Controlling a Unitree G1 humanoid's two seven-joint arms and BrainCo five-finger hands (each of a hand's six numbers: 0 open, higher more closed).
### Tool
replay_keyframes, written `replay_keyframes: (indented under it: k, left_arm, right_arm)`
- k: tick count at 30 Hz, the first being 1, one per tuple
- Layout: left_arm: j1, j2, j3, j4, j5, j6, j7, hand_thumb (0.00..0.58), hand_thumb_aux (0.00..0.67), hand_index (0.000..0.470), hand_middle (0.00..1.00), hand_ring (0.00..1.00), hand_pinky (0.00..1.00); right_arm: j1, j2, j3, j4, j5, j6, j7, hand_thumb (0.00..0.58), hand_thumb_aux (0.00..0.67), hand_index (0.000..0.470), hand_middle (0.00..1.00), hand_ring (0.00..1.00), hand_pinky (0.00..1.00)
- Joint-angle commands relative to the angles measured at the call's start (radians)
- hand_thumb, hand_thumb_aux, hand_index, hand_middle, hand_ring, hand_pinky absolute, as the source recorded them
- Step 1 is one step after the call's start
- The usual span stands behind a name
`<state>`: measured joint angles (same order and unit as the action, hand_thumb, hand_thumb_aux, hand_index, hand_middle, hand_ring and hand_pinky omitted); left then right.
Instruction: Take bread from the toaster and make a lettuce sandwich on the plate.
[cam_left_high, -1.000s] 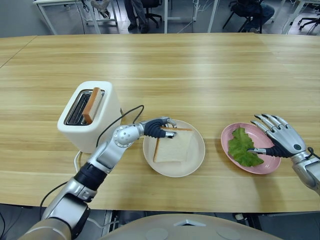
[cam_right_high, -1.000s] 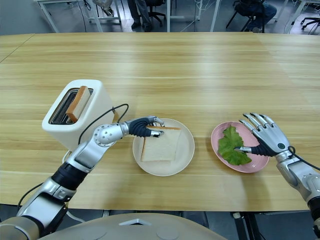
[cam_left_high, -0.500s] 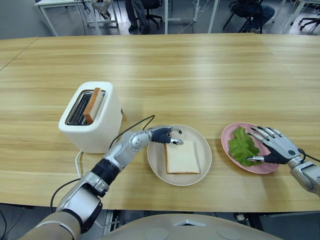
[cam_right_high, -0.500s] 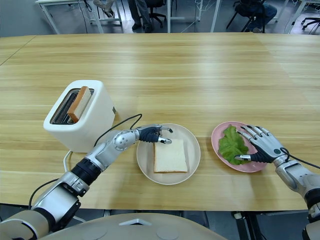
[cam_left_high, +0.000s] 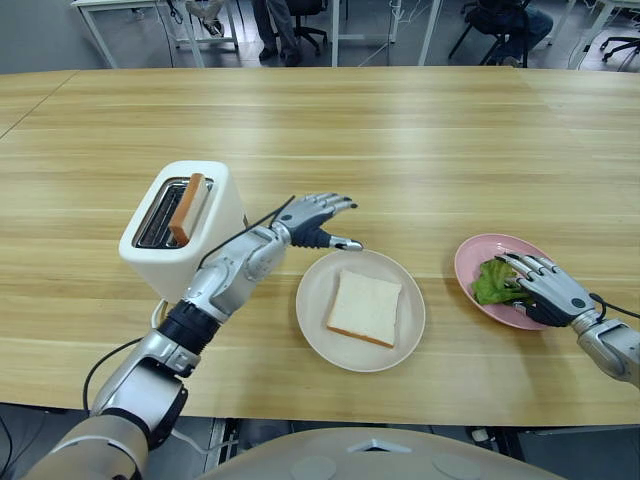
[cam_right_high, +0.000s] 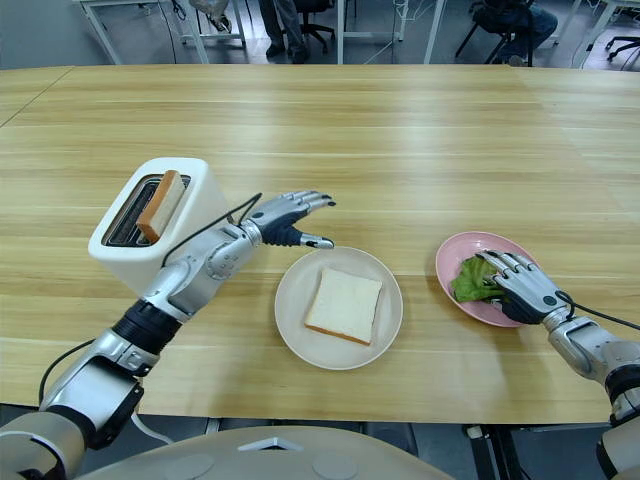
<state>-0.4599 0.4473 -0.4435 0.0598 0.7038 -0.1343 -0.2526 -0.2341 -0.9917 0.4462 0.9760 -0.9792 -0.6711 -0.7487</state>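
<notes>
At nine o'clock on the tabletop (cam_left_high: 400, 150), toaster (cam_left_high: 150, 265) with one slice (cam_left_high: 186, 208) standing in its slot; beside it, left hand (cam_left_high: 310, 220) open and empty. At centre, bread slice (cam_left_high: 364, 307) flat on the cream plate (cam_left_high: 312, 300). At three o'clock, right hand (cam_left_high: 545, 290) curled around lettuce (cam_left_high: 490, 283) on a pink plate (cam_left_high: 480, 255): risk of tearing, slipping from a shallow grip, or landing off the bread.

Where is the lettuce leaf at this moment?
The lettuce leaf lies on the pink plate at right, gripped by the right hand, beside the white plate.
</notes>
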Motion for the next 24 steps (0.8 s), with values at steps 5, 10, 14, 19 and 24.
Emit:
replay_keyframes:
  k: [5,10,14,19,24]
  left_arm:
    - [0.126,0.092,0.215,-0.374,0.117,0.14,0.007,0.0,0.0,0.0,0.0,0.0,0.0]
    - [0.238,0.163,0.431,-0.548,0.194,0.27,-0.03,0.0,0.0,0.0,0.0,0.0,0.0]
    - [0.339,0.222,0.576,-0.566,0.262,0.387,-0.107,0.0,0.0,0.0,0.0,0.0,0.0]
    - [0.418,0.248,0.609,-0.528,0.298,0.469,-0.201,0.0,0.0,0.0,0.0,0.0,0.0]
    - [0.436,0.243,0.556,-0.485,0.309,0.497,-0.27,0.0,0.0,0.0,0.0,0.0,0.0]
  right_arm:
    - [0.045,-0.064,-0.138,-0.247,0.178,-0.084,0.045,0.58,0.67,0.46,0.0,0.0,0.0]
    - [0.111,-0.052,-0.263,-0.566,0.284,-0.032,0.173,0.58,0.67,0.46,0.0,0.0,0.0]
    - [0.127,0.032,-0.295,-0.787,0.337,0.043,0.312,0.58,0.67,0.46,0.0,0.0,0.0]
    - [0.111,0.178,-0.255,-0.905,0.303,0.087,0.415,0.58,0.67,0.46,0.0,0.0,0.0]
    - [0.069,0.299,-0.201,-0.942,0.234,0.095,0.471,0.58,0.67,0.46,0.0,0.0,0.0]
